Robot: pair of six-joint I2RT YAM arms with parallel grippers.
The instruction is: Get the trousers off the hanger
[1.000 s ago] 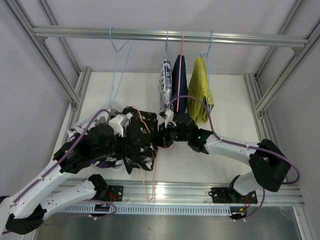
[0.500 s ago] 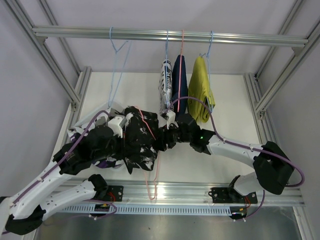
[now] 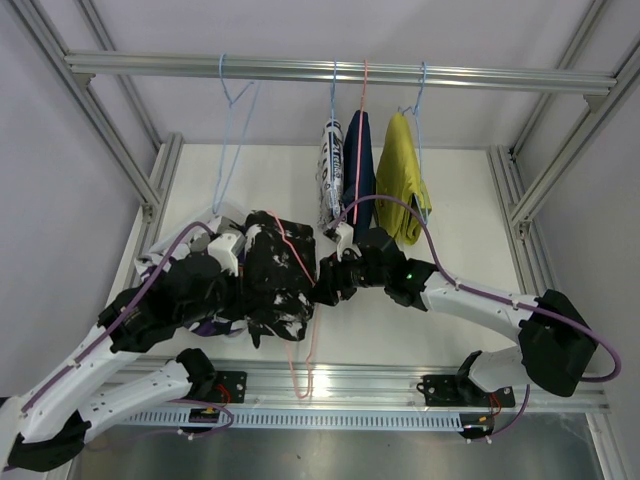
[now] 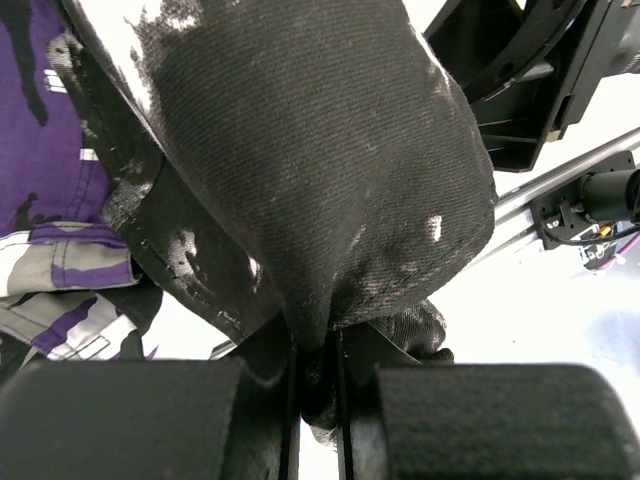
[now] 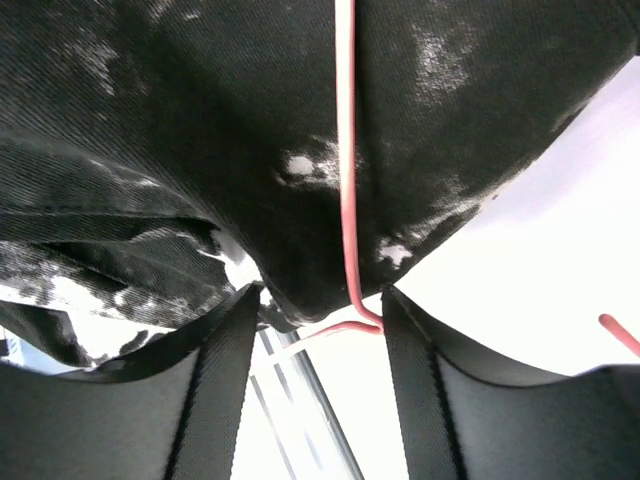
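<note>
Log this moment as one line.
left gripper: shut on black speckled trousers | right gripper: open, straddling pink hanger | hanging on rail: white printed pair, navy pair, yellow pair

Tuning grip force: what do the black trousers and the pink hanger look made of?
black trousers: woven cloth, matte, likely a denim-like twill; fine diagonal weave lines show, with white flecks.
pink hanger: thin, smooth, slightly glossy rod with a bent corner; coated wire or plastic, can't tell which.
</note>
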